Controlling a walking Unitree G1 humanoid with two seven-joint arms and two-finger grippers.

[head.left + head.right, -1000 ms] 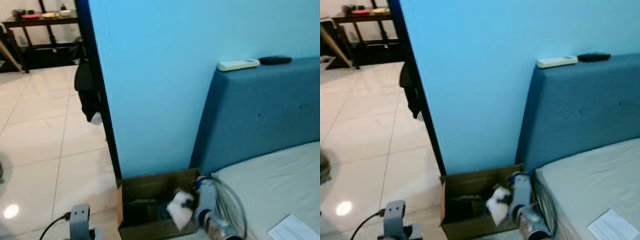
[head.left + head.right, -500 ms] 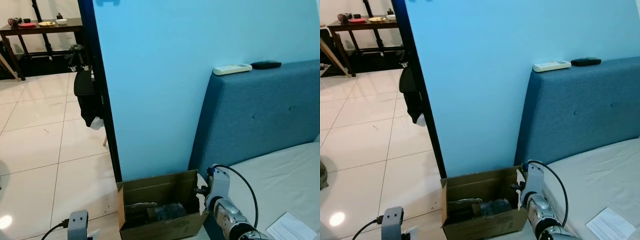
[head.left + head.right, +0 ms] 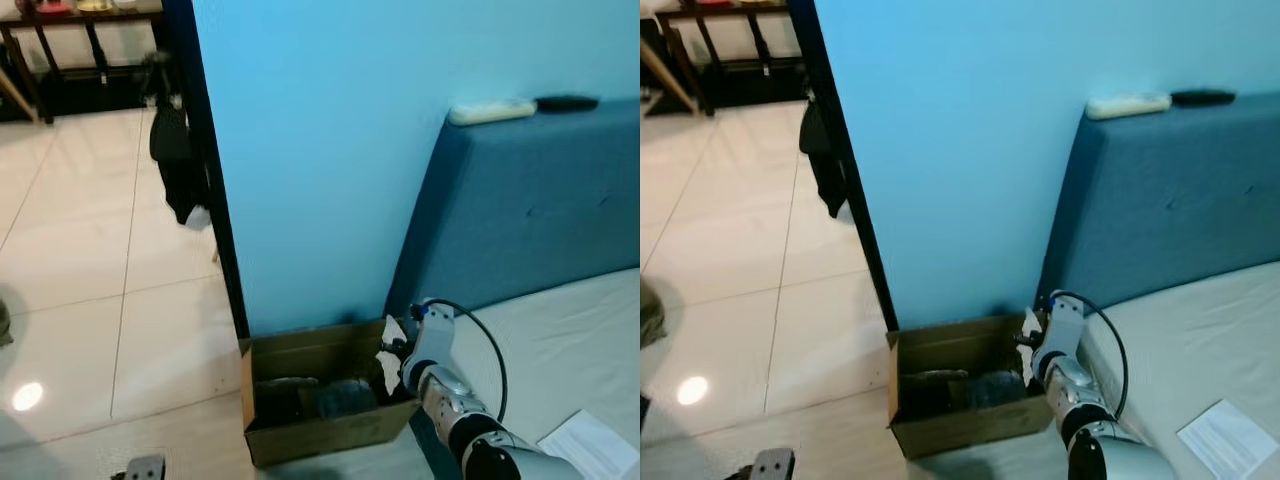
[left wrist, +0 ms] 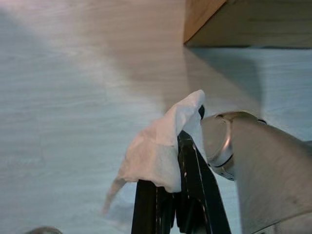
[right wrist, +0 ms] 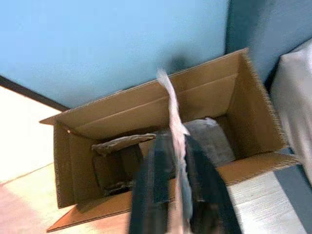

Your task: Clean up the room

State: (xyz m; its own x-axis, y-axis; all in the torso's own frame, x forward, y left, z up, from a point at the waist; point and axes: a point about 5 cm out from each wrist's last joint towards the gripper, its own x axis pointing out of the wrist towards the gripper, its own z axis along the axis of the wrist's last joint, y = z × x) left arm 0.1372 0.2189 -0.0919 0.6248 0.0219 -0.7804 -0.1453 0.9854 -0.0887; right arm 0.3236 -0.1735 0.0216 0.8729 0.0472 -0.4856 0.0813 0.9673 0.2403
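Right gripper (image 5: 178, 161), pinching a thin white tissue scrap (image 5: 171, 105), is moving back over the open brown cardboard box (image 3: 320, 440) at 6 o'clock, suggesting a drop; left gripper (image 4: 168, 195) is also clamping a crumpled white tissue (image 4: 158, 148).

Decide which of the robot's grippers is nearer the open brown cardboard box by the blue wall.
Right. The right gripper, clamping white tissue, hangs at the open brown cardboard box's bed-side edge. The left gripper, also pinching tissue, is down over the floor, away from it.
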